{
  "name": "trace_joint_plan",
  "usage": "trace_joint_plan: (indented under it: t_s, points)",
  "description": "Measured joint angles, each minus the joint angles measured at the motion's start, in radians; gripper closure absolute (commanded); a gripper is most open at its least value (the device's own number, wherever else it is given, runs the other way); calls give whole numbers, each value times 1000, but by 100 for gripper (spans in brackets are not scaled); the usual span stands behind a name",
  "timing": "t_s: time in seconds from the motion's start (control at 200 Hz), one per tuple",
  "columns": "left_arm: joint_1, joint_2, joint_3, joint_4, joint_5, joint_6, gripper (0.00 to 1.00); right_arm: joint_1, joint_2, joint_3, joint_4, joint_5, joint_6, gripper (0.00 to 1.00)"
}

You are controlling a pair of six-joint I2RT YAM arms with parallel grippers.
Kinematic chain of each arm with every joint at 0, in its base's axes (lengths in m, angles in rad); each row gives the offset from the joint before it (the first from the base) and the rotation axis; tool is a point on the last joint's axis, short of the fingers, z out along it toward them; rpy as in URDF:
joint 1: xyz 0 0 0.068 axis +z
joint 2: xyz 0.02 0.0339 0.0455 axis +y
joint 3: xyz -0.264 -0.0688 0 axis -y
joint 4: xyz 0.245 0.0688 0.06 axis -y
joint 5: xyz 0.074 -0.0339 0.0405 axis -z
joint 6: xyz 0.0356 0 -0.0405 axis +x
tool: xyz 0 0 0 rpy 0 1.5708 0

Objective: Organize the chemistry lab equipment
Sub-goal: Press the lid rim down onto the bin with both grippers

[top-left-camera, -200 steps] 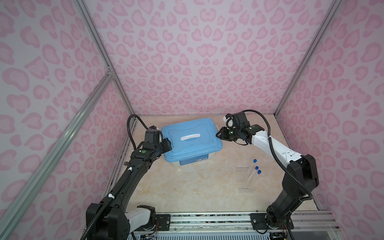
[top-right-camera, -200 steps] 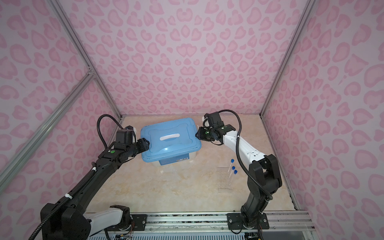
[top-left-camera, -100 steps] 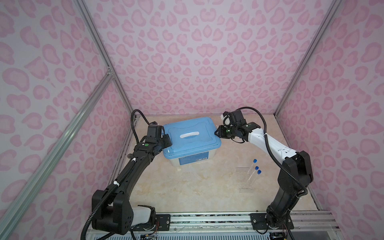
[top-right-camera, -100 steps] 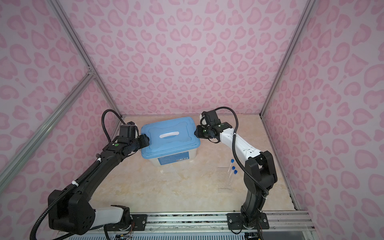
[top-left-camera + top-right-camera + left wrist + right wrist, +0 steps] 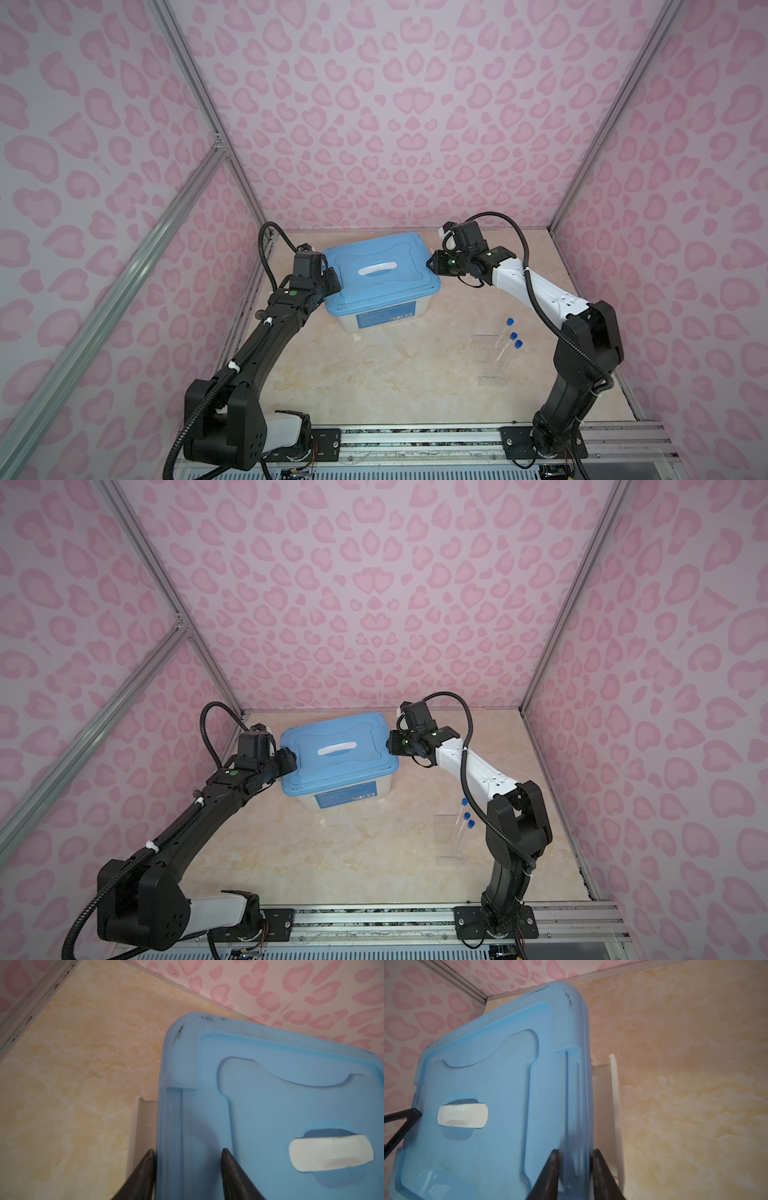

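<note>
While a white box (image 5: 424, 309) sits toward the back, the left gripper (image 5: 334, 279) straddles the left rim of its blue lid (image 5: 395, 286); whether it pinches the rim cannot be told. Across the lid, the right gripper (image 5: 432, 262) is clamped on the right rim. Further right, nearer the front, three blue-capped tubes (image 5: 505, 338) sit at a clear rack (image 5: 486, 365), well apart from both grippers.
</note>
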Motion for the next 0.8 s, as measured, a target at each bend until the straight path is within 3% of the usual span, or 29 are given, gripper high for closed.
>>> trace_joint_plan:
  t_s: [0.215,0.52,0.8]
  points:
    - [3,-35,-43,13,56,0,45,5,-40,-52,16,0,10,70]
    - [-8,30,-21,69,89,-1,44,-29,-35,-26,-38,-22,6,66]
    - [31,26,27,-27,126,12,29,-4,-21,-17,-42,16,-9,63]
